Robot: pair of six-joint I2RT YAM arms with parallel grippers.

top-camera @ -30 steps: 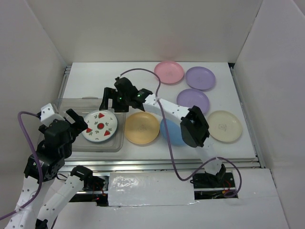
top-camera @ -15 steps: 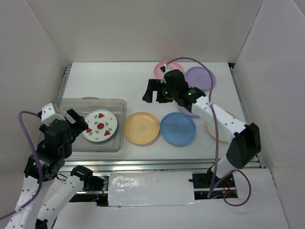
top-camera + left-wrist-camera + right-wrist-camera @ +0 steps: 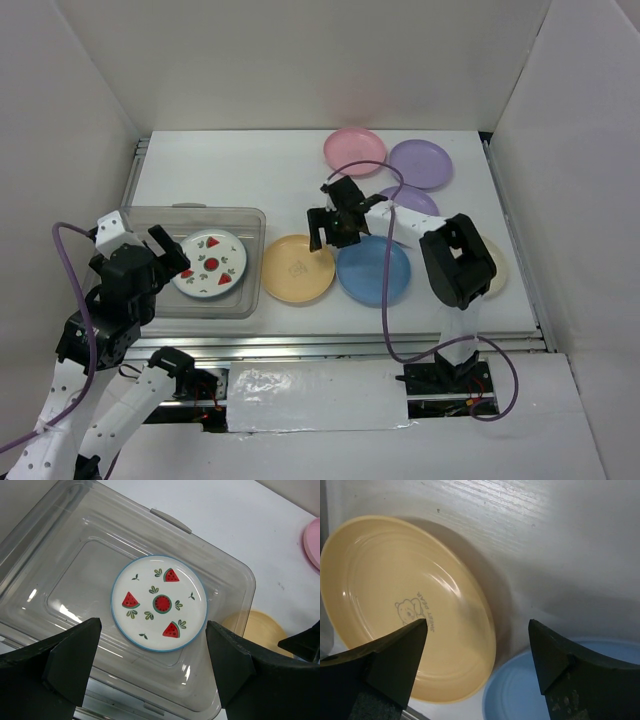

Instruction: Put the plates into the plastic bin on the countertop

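Note:
The watermelon-print plate (image 3: pixel 209 263) lies flat inside the clear plastic bin (image 3: pixel 150 222) at the left; it also shows in the left wrist view (image 3: pixel 159 602) within the bin (image 3: pixel 65 560). My left gripper (image 3: pixel 160 255) is open and empty over the bin's near left part. On the countertop (image 3: pixel 230 165) lie the yellow-orange plate (image 3: pixel 297 268), blue plate (image 3: pixel 373 272), pink plate (image 3: pixel 354 150), two purple plates (image 3: pixel 420 163) (image 3: pixel 412 203) and a cream plate (image 3: pixel 495 270), mostly hidden by the right arm. My right gripper (image 3: pixel 335 228) is open and empty, low over the yellow-orange plate's (image 3: pixel 395 600) right edge beside the blue plate (image 3: pixel 560 690).
White walls enclose the countertop on the left, back and right. A metal rail (image 3: pixel 340 343) runs along the front edge. The right arm's purple cable (image 3: pixel 385 300) loops across the blue plate and over the front edge.
My right gripper has swung from the bin to the back by the pink plate, then come down and forward to the yellow-orange plate's right edge. The left gripper has barely shifted.

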